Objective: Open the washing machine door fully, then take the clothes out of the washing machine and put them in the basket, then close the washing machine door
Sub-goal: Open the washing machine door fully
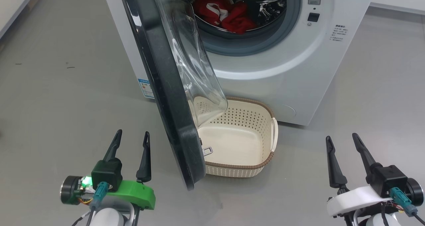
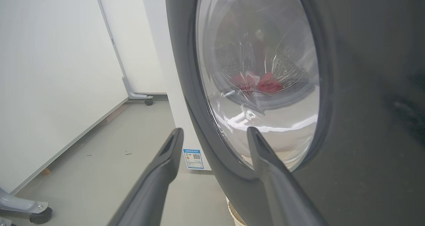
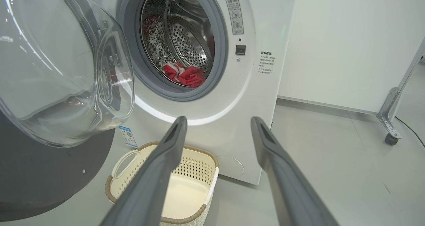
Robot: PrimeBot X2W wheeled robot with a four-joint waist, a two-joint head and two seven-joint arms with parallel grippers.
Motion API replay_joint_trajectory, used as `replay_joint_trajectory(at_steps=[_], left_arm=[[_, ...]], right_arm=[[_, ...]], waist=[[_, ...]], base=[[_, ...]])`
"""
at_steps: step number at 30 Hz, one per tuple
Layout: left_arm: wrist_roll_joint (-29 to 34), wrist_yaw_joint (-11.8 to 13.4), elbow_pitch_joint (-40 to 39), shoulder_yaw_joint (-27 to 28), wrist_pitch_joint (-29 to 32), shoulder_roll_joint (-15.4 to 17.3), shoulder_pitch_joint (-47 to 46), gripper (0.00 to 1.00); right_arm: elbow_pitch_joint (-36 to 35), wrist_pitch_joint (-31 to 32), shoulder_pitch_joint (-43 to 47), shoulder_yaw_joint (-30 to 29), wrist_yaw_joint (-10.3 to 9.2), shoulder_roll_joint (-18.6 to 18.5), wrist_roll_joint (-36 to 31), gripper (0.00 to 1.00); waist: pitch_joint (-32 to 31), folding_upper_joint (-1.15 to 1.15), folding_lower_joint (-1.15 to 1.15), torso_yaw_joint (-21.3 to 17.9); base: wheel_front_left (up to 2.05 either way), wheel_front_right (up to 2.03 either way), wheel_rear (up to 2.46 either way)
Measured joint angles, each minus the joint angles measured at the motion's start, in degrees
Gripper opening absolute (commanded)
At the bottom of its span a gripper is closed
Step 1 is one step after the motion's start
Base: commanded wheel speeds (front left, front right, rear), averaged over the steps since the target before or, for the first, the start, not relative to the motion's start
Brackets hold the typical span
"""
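The big white front-loading washing machine (image 1: 298, 70) fills the upper part of my head view, with its grey gasket and steel drum exposed. Its large round glossy black door with the bulging clear glass window (image 1: 159, 86) stands out from the machine's front at roughly a right angle, hinged on the machine's left side. The small cream perforated plastic basket with the brown woven-look rim (image 1: 252, 166) sits on the floor just in front of the machine's base, below the drum mouth, and it is empty. The bright red clothes with white trim (image 1: 232, 13) lie inside the machine, low in the drum near the gasket lip.

My left end effector (image 1: 132, 131) hangs well out from the machine's front, on the door's outer side, with its fingers spread and nothing between them. My right end effector (image 1: 341, 135) hangs out from the machine's right half, equally spread and empty.

I judge I'm in the first step, since the door looks only half swung. The next move calls for catching its free edge or inner face and carrying it leftward, flat toward the machine's left side, before I reach into the drum.
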Motion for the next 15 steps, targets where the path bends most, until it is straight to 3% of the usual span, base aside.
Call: replay_joint_trajectory(at_steps=[6, 7, 8, 9, 15], left_arm=[[0.0, 0.0, 0.04, -0.13, 0.0, 0.0, 0.07, 1.0], [0.0, 0.0, 0.07, -0.19, 0.0, 0.0, 0.08, 0.62], [0.0, 0.0, 0.13, -0.24, 0.0, 0.0, 0.1, 0.35], [0.0, 0.0, 0.18, -0.27, 0.0, 0.0, 0.12, 0.0], [-0.07, -0.01, 0.37, -0.67, 0.0, 0.0, 0.26, 0.0]], right_arm=[[-0.2, 0.0, 1.03, -0.48, 0.0, 0.47, -0.63, 1.0], [-0.24, 0.0, 1.05, -0.56, 0.0, 0.56, -0.86, 1.0], [-0.31, 0.0, 1.05, -0.65, 0.0, 0.64, -0.87, 1.0], [-0.37, 0.0, 1.05, -0.73, 0.0, 0.65, -0.91, 1.0], [-0.69, 0.0, 1.1, -1.48, 0.01, 0.75, -1.46, 1.0]], waist=[[-0.09, 0.0, 0.0, -0.01], [-0.1, 0.0, 0.0, 0.0], [-0.11, 0.0, 0.0, 0.01], [-0.12, 0.0, 0.0, 0.01], [-0.1, 0.0, 0.0, 0.1]], base=[[0.0, 0.0, 0.0], [0.0, 0.0, 0.0], [0.0, 0.0, 0.0], [0.0, 0.0, 0.0], [0.0, 0.0, 0.0]])
